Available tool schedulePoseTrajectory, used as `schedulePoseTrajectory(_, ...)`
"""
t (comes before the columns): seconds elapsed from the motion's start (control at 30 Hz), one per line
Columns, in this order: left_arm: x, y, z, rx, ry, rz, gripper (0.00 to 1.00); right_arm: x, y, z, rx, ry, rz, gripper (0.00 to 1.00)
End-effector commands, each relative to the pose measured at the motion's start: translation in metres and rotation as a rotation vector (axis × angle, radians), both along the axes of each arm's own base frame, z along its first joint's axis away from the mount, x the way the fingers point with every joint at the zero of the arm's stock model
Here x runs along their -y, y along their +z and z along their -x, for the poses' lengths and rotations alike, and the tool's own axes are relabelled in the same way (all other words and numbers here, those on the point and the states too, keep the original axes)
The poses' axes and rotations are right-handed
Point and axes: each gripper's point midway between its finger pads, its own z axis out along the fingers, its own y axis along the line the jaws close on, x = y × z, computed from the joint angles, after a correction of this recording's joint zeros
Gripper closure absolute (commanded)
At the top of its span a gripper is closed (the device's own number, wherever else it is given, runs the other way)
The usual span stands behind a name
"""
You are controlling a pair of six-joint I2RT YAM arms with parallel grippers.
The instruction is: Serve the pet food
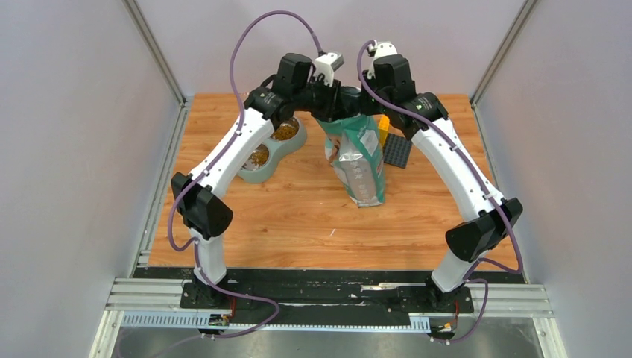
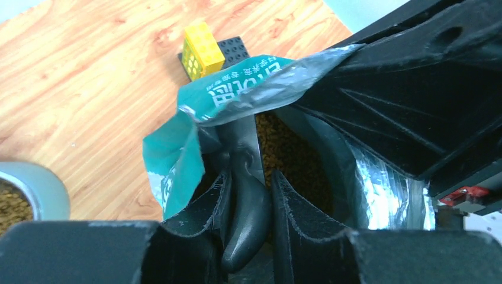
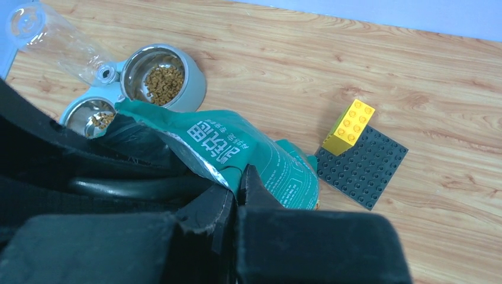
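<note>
The green-and-white bag stands open mid-table. Brown kibble fills its inside. My left gripper reaches into the bag's mouth and is shut on the dark grey scoop handle; the scoop's bowl is hidden in the bag. My right gripper is shut on the bag's rim, holding it open. In the top view both grippers, left and right, meet above the bag's top. The grey double bowl to the bag's left holds kibble in both cups.
A yellow brick sits on a dark studded baseplate just right of the bag. A clear bottle lies at the bowl's far side. Grey walls enclose the table on three sides.
</note>
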Motion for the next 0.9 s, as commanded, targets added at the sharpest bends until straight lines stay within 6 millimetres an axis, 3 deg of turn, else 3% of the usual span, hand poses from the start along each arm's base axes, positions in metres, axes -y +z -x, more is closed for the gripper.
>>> schedulePoseTrajectory(0.0,-0.003,-0.007,0.020,-0.161,-0.124,0.116,1.00,0.001,0.061,0.000,0.176,-0.014,-0.105,1.00)
schedulePoseTrajectory(0.1,-0.010,0.008,0.022,-0.243,-0.135,0.244,1.00,0.002,0.062,0.000,0.179,-0.018,-0.104,1.00)
schedulePoseTrajectory(0.13,-0.009,0.023,0.026,-0.220,-0.171,0.289,1.00,0.002,0.062,0.000,0.180,-0.021,-0.103,1.00)
schedulePoseTrajectory(0.43,-0.048,0.084,0.026,-0.203,-0.098,0.465,1.00,0.012,0.066,-0.002,0.199,-0.060,-0.093,1.00)
schedulePoseTrajectory(0.87,-0.105,0.122,0.034,-0.149,0.014,0.524,1.00,0.027,0.068,0.000,0.211,-0.096,-0.091,1.00)
